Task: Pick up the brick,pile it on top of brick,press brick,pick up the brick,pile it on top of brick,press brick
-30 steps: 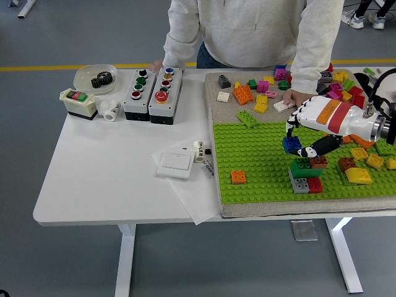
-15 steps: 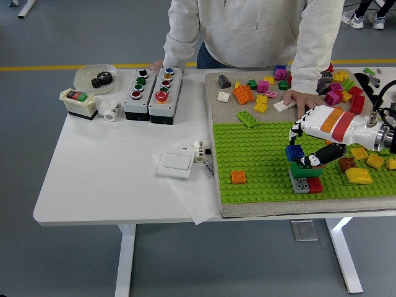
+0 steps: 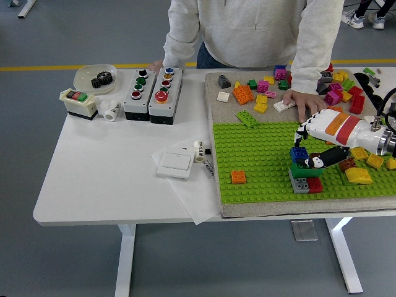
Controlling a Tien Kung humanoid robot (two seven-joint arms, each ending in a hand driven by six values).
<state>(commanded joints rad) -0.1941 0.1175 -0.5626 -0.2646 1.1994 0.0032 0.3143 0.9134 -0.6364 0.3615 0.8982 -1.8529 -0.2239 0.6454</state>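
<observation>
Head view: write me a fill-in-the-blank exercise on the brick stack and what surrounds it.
1. The right hand sets a ____ brick on the green brick.
2. Beside the grey brick at the stack's bottom sits a ____ brick.
3. The lone orange brick stands on the green ____.
4. The person's hand rests on the ____ mat.

Answers: blue; red; baseplate; beige

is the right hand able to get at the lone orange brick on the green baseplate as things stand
Probably yes, but not right away. The right hand is closed on the blue brick at the brick stack. The orange brick sits alone to its left on the green baseplate, with only bare studs between.
</observation>
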